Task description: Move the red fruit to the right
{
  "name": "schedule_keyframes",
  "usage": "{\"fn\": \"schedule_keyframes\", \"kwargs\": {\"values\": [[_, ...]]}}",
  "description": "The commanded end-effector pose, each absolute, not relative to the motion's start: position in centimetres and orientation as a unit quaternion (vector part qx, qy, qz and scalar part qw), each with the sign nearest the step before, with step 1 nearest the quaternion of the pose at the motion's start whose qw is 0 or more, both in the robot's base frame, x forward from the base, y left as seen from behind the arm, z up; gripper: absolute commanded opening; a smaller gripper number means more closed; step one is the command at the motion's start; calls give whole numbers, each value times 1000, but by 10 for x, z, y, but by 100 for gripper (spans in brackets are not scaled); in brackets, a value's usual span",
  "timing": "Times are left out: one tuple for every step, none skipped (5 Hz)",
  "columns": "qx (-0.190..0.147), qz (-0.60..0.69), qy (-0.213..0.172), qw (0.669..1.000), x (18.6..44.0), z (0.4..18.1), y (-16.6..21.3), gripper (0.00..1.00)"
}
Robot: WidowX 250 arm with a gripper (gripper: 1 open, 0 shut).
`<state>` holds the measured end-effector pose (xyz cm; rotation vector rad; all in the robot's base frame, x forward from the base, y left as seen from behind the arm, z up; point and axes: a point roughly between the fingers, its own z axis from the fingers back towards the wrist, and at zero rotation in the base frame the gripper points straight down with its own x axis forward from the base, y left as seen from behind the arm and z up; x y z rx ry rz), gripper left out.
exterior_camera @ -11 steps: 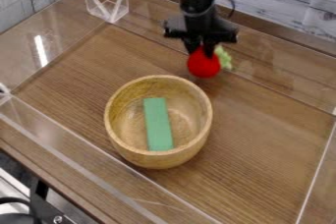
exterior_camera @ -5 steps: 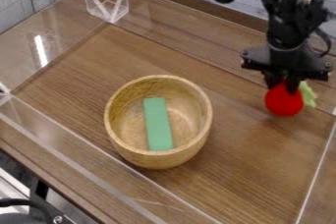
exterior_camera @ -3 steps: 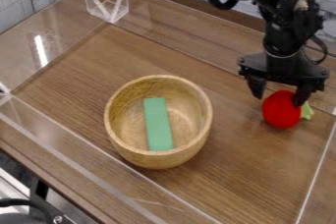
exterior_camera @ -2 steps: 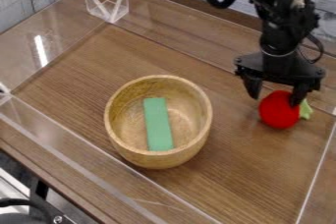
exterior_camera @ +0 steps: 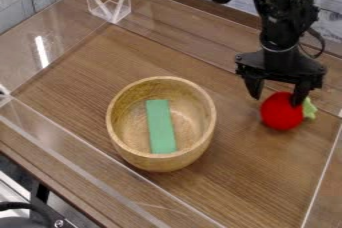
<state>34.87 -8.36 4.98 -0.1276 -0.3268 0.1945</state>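
Note:
The red fruit (exterior_camera: 281, 112), a small round bright-red toy with a green leafy bit on its right side, rests on the wooden table at the right. My black gripper (exterior_camera: 281, 85) hangs just above it, open, its two fingers (exterior_camera: 253, 86) spread either side of the fruit's top and nothing held between them. The arm reaches down from the top right of the camera view.
A wooden bowl (exterior_camera: 162, 147) with a flat green block (exterior_camera: 160, 126) inside stands left of centre. Clear acrylic walls (exterior_camera: 80, 172) fence the table's front and left. A small clear stand (exterior_camera: 108, 5) sits at the far left corner.
The gripper carried the fruit down at the right, opened and let it go, then rose slightly. The fruit now lies on the table by itself.

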Motion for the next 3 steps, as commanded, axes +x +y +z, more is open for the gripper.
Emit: {"fn": "schedule_keyframes", "kwargs": {"values": [[-77,96,-190,974,359,73,-83,100],[-80,95,-193,973,360,77,-83,100],[-84,93,-195,973,360,82,-84,100]]}}
